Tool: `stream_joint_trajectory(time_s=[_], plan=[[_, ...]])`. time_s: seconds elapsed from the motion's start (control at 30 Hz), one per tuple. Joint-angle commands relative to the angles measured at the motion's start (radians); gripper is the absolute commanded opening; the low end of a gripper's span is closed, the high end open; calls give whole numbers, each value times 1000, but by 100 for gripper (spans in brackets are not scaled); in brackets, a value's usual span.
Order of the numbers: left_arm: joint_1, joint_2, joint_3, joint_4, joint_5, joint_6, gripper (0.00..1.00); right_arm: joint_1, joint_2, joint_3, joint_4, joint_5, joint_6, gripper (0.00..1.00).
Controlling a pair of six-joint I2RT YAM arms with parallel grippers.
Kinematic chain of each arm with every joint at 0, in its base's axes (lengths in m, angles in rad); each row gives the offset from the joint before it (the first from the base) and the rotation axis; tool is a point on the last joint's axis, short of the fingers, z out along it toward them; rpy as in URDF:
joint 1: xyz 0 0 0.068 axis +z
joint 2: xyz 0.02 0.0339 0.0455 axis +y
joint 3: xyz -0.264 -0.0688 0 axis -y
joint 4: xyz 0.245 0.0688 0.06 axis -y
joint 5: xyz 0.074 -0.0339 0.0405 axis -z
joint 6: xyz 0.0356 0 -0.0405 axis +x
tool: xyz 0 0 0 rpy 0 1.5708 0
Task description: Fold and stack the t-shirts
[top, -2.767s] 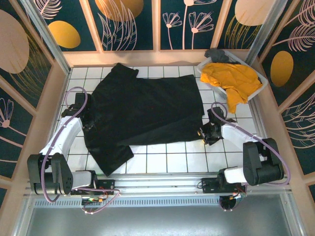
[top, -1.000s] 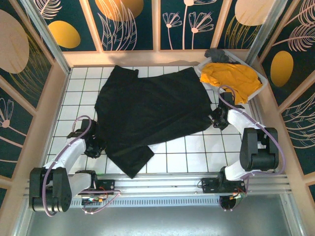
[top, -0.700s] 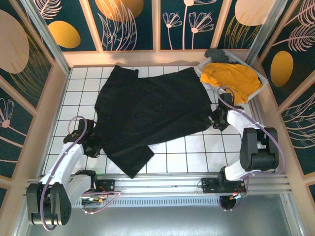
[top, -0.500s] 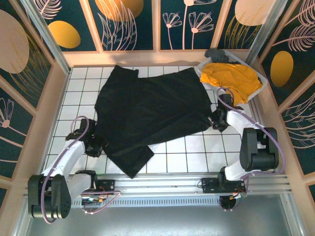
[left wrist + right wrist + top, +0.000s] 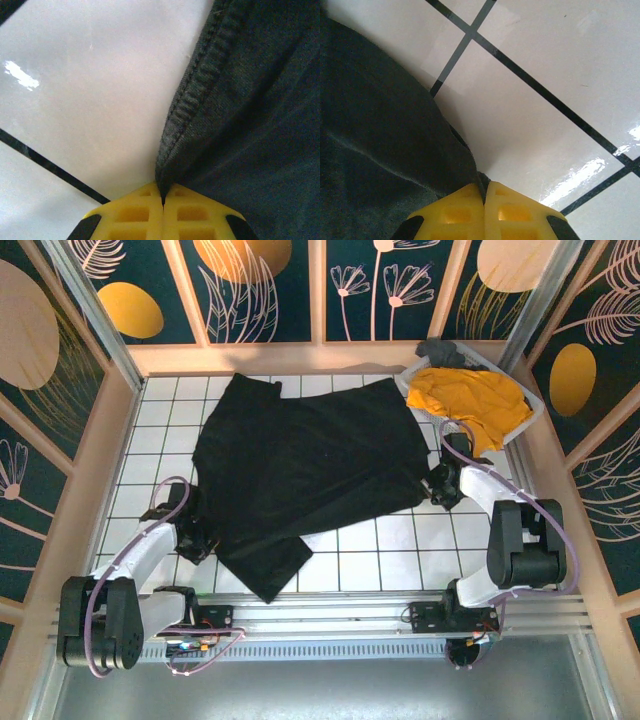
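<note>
Sprawling across the middle of the white tiled table, the black t-shirt lies mostly flat in the top view, one sleeve reaching toward the upper left and a loose flap trailing toward the lower centre; the left gripper sits at the shirt's lower-left edge, and its wrist view shows yellow fingertips pressed together with the stitched hem pinched in the seam between them; the right gripper sits at the shirt's right edge, and its wrist view shows its fingertips closed tight on a dark fold of the cloth over glossy tile; the mustard-yellow t-shirt lies crumpled in the white lattice basket at the upper right of the frame, part of it draping over the near rim, with a dark grey cloth at the basket's far corner.
</note>
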Motion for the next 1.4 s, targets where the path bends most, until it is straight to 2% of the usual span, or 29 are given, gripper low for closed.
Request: stream_joint_trajectory(time_s=[0.0,0.13,0.33,0.43,0.53,0.73,0.83,0.93,1.0,1.13,1.27,1.37], plan=[[-11,61,33,120,64,27,0,16,-38,8,11,-14,-14,0],[0,67,296,90,56,-4,0,22,-50,176,-13,-16,-69,0],[85,214,935,28,64,-64,0,-11,2,672,-38,-26,-128,0],[131,243,1226,-18,-34,-99,0,-20,-53,802,83,1,-146,0],[140,223,1401,-36,-175,-101,0,-20,-163,790,201,65,-155,0],[141,104,1439,-35,-343,-66,0,-5,-319,763,128,121,-177,0],[141,60,1446,-12,-378,-42,0,-7,-406,746,102,159,-189,0],[142,66,1449,-16,-389,-36,0,-10,-418,750,102,143,-201,0],[141,109,1447,-25,-343,-51,0,-12,-377,746,104,115,-188,0],[159,274,1495,-102,-242,-56,0,-46,-187,785,100,-49,-108,0],[207,452,1608,-130,-115,-22,0,-79,71,953,12,-230,-32,0],[242,547,1739,-146,-55,-4,0,-80,189,1079,8,-273,-27,0]])
